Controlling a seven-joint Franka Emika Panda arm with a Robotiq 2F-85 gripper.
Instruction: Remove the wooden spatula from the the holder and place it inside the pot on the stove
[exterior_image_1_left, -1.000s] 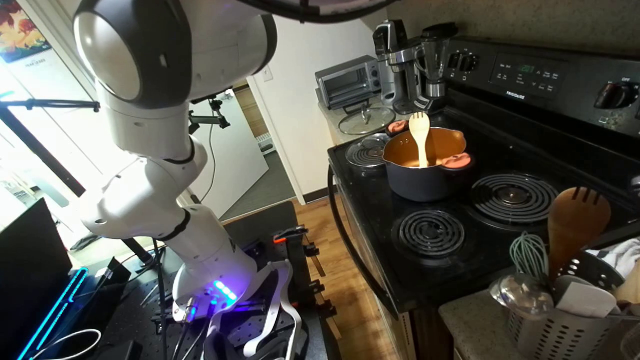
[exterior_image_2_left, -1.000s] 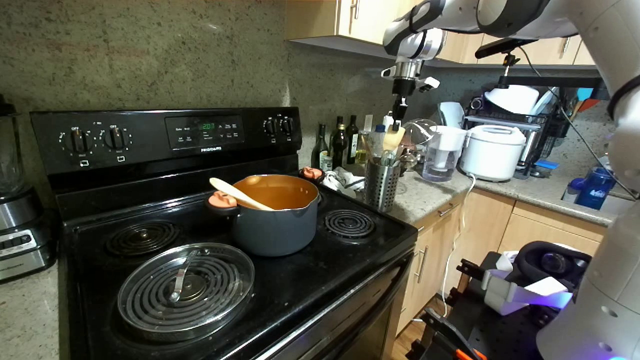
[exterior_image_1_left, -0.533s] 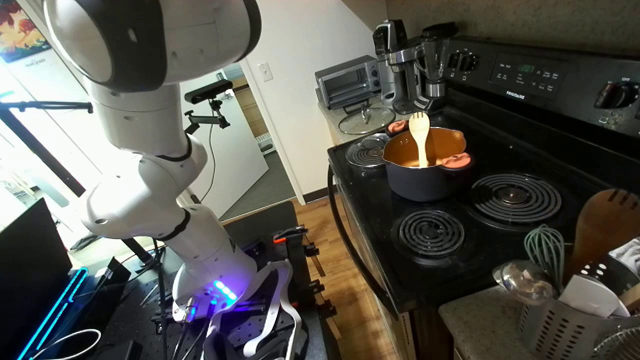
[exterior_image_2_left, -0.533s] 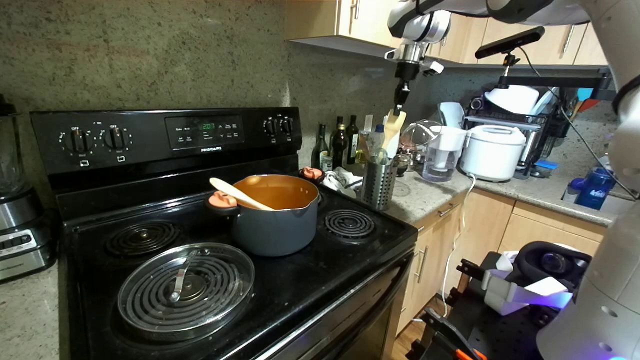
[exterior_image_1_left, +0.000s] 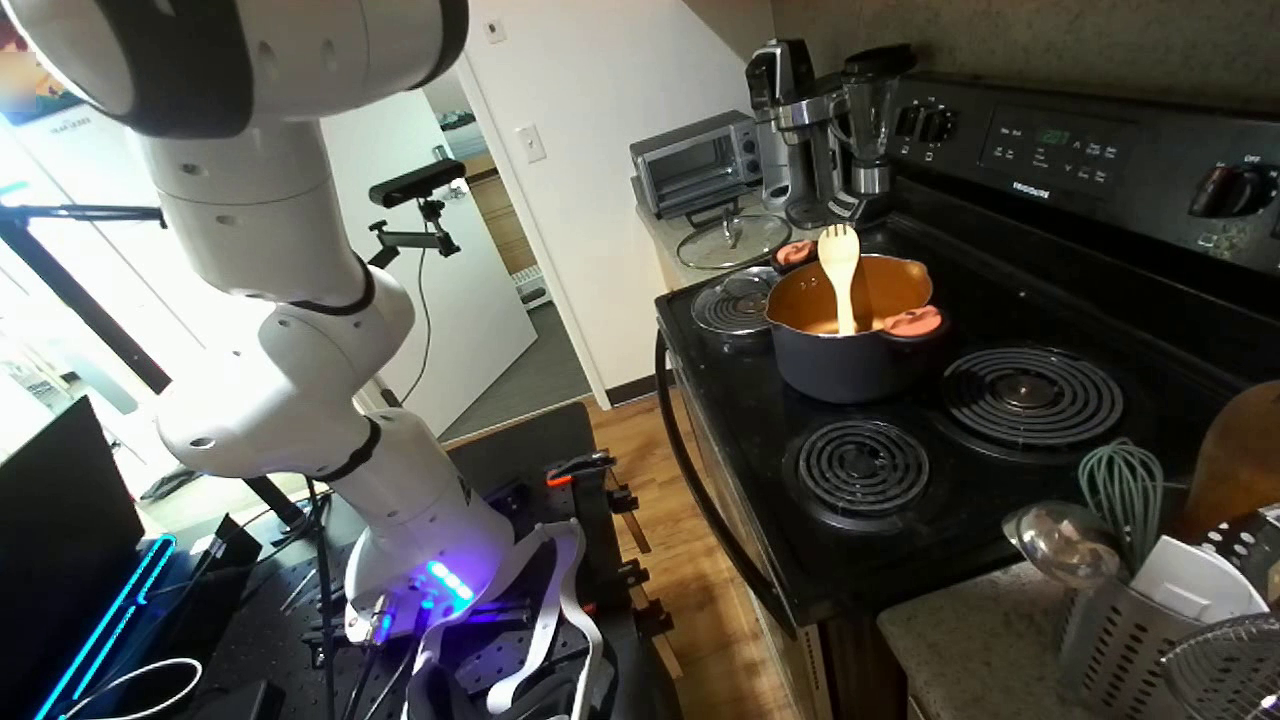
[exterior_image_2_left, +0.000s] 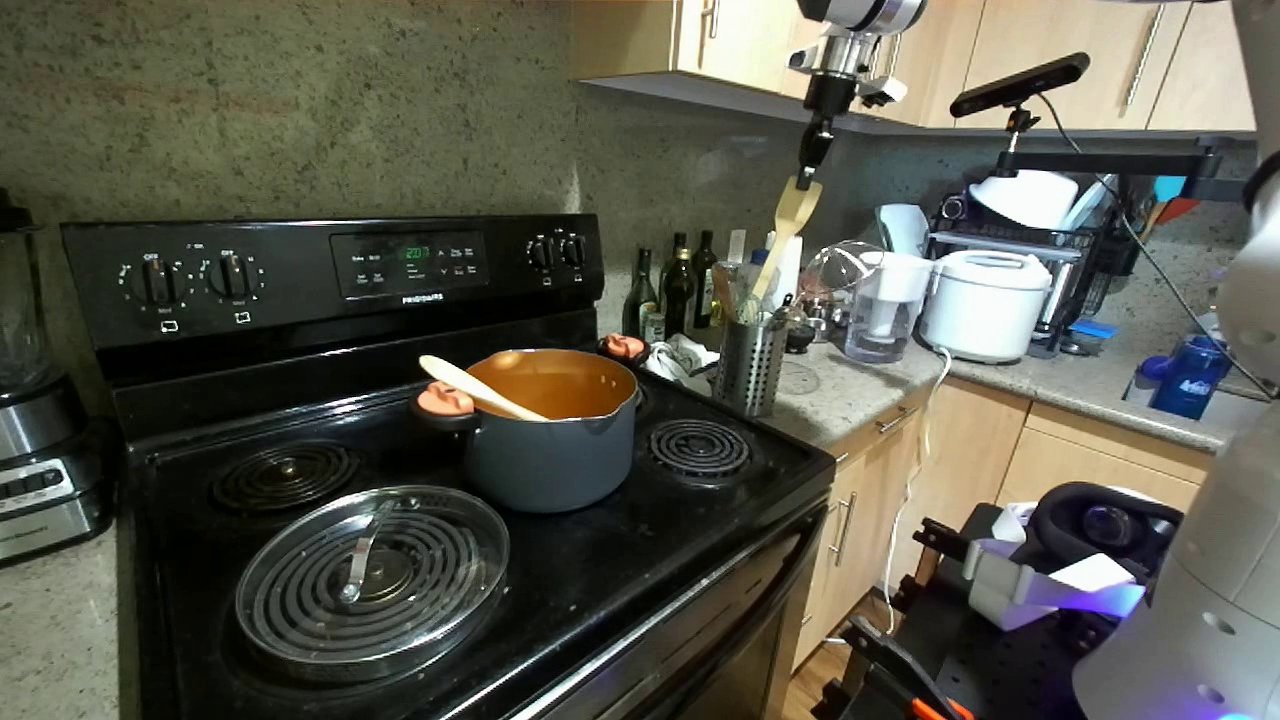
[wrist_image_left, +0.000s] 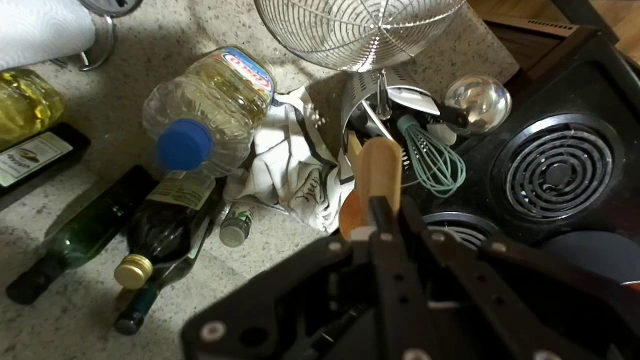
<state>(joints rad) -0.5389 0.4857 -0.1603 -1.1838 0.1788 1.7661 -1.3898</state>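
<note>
The black stove (exterior_image_2_left: 600, 585), with coil burners (exterior_image_2_left: 698, 447) and a raised back panel (exterior_image_2_left: 500, 262), shows in both exterior views. A speckled worktop (exterior_image_2_left: 850, 405) adjoins it. The white arm (exterior_image_1_left: 255, 225) stands before the stove across a strip of wooden floor (exterior_image_1_left: 690, 570).

The dark grey pot (exterior_image_2_left: 550, 465), orange inside, sits on the stove amid the burners; a pale wooden fork (exterior_image_2_left: 485, 390) leans in it against the rim. A glass lid (exterior_image_2_left: 357, 570) covers a front burner, near the pot.

The holder (exterior_image_2_left: 748, 368), a perforated container, stands on the worktop just beside the stove, with dark bottles (exterior_image_2_left: 680, 290) and a crumpled cloth (exterior_image_2_left: 685, 357) near it. The claw (exterior_image_2_left: 805, 178), above the holder and pointing down, has its fingers closed together on the spatula (exterior_image_2_left: 795, 208), gripped at the top of its head. The spatula hangs tilted, head up, well apart from the pot; its slim handle slants down to the holder's mouth. Its lower end is lost among the other utensils, so whether it is inside the rim cannot be told. In the wrist view a wire strainer (wrist_image_left: 360, 32), an orange-brown utensil (wrist_image_left: 351, 215), a ladle (wrist_image_left: 477, 102) and a teal whisk (wrist_image_left: 419, 139) stick out of the holder.
</note>
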